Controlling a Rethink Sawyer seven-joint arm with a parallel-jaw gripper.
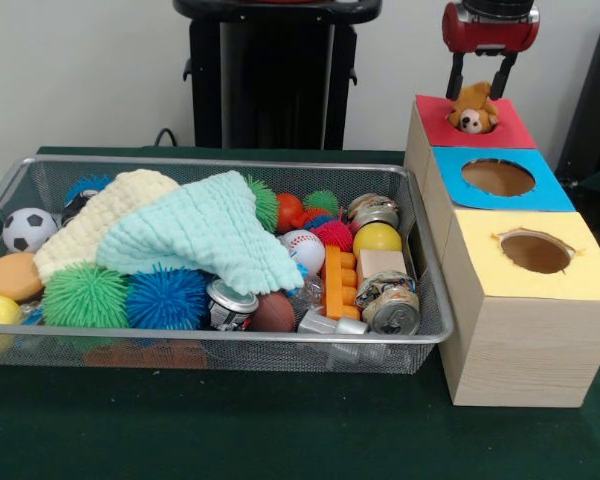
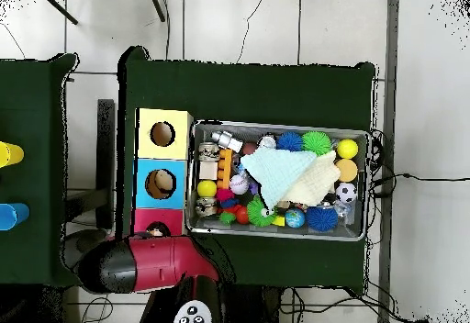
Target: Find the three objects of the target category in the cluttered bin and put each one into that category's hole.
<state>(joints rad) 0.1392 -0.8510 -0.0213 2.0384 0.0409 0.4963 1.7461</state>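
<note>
A small plush dog (image 1: 472,108) is seen sitting in the mouth of the red hole (image 1: 475,124) on the farthest of three wooden boxes, with its head and ears still proud of the rim. The pincer (image 1: 478,82) is placed directly above it, its two dark fingers spread to either side of the toy's raised body, above its head; whether the pads are actually touching the plush cannot be told, so the toy is judged to be at the point of release, not firmly clamped. The line from pincer to toy is straight down, and the toy's long axis is upright, in line with the hole. The blue hole (image 1: 498,177) and the yellow hole (image 1: 536,251) lie next along the row and are not obstructed. Open room is found only upward; toward the wire bin (image 1: 230,345) the box edge and the bin's rim stand just beside each other. Inside the bin, two cloths (image 1: 195,232) are draped over the balls and cans, so anything beneath them is hidden from both views.
</note>
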